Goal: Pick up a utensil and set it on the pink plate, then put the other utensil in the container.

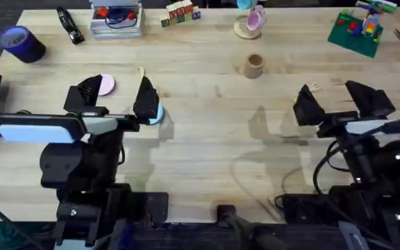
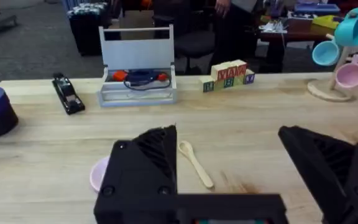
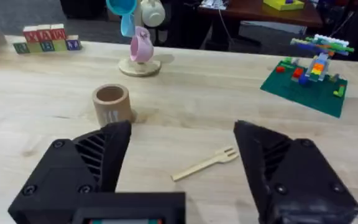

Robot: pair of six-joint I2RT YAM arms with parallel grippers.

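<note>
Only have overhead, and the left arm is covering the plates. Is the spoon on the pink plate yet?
Observer: No. The left wrist view shows the spoon flat on the table beside the pink plate, not on it.
Operator: Left gripper holding anything?
Observer: No. The left gripper is open and empty, with the spoon ahead of its fingers.
Operator: Fork?
Observer: In the right wrist view the fork lies on the table ahead of the open right gripper, apart from the upright wooden cup.

Overhead looks down; wrist views skim forward low, sharing the table point(image 1: 207, 132).
</note>
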